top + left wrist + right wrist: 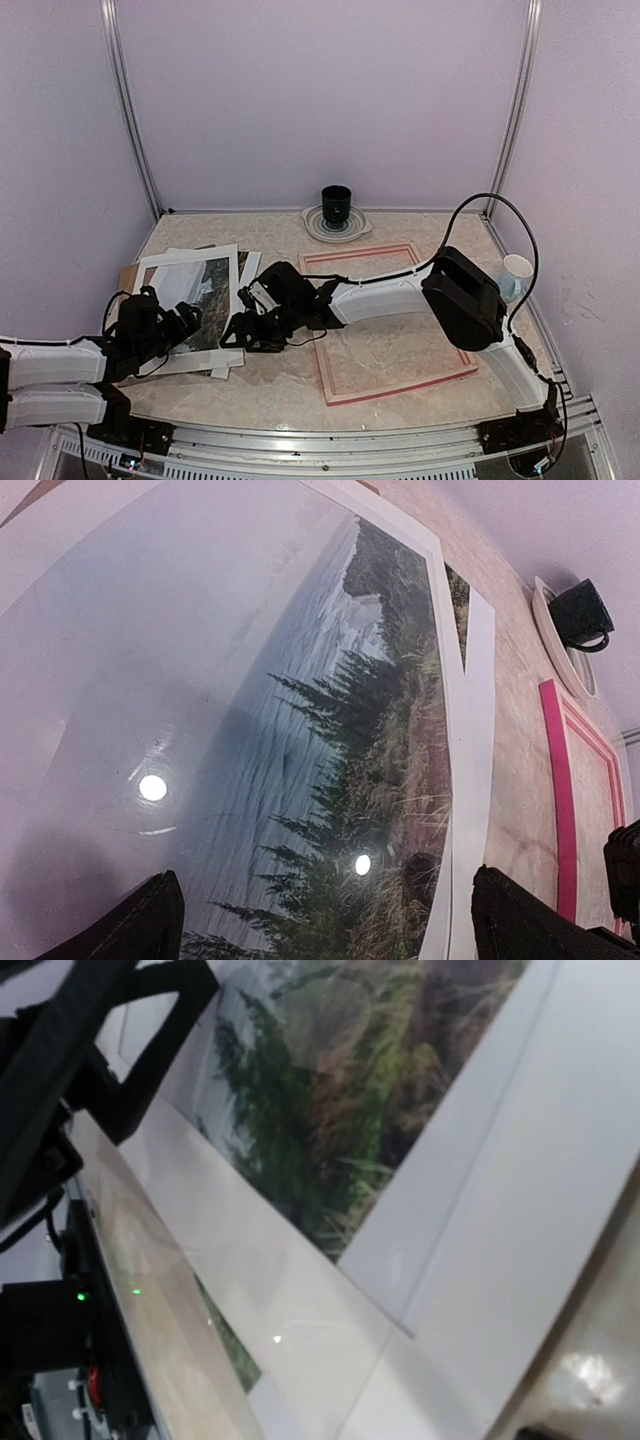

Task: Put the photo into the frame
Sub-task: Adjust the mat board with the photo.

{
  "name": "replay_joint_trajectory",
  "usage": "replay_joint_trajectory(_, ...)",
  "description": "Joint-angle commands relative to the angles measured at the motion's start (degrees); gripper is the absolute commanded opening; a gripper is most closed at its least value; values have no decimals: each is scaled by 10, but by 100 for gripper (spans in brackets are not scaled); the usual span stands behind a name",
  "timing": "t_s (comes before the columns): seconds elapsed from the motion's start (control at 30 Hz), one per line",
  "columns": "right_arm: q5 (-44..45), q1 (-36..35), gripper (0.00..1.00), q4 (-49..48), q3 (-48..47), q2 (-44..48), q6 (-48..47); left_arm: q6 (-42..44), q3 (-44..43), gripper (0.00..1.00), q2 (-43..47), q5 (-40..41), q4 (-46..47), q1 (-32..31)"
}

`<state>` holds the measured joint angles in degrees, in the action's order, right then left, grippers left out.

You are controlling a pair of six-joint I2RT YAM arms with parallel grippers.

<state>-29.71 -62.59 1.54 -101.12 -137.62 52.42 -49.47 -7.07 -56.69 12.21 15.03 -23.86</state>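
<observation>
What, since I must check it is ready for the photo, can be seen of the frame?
The frame is a large rectangle with a narrow pink rim, bright pink in the left wrist view. It lies flat on the table, right of centre. No print is inside; a marbled surface shows within. The right arm stretches across its upper part; contact cannot be told.

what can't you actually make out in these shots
right gripper: open or shut unclear; small and dark in the top view, fingers outside its own wrist view
frame: part of the left rim hidden by the right arm in the top view; cut off at the edge in the left wrist view
photo: left part washed out by glare in the left wrist view
</observation>
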Motion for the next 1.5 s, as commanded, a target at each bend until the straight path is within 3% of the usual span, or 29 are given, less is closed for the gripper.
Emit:
replay_joint_trajectory(0.0,-20,5,83,-14,0,-20,27,-6,11,99,9,-8,16,-4)
replay_joint_trajectory(0.3,-59,11,79,-78,22,-24,71,-16,19,99,-2,-4,36,-24)
replay_joint_trajectory(0.6,-84,19,68,-159,70,-21,113,-20,22,99,-23,2,52,-41)
replay_joint_trajectory(0.8,-96,24,52,-216,99,-19,140,-19,17,99,-21,2,51,-44)
replay_joint_trajectory(0.9,-103,25,37,-252,114,-24,158,-18,15,99,-19,1,50,-45)
replay_joint_trajectory(1.3,-101,26,33,-280,102,-40,172,-21,18,99,-21,5,52,-51)
replay_joint_trajectory(1.47,-97,26,25,-277,94,-44,170,-22,19,99,-21,6,53,-52)
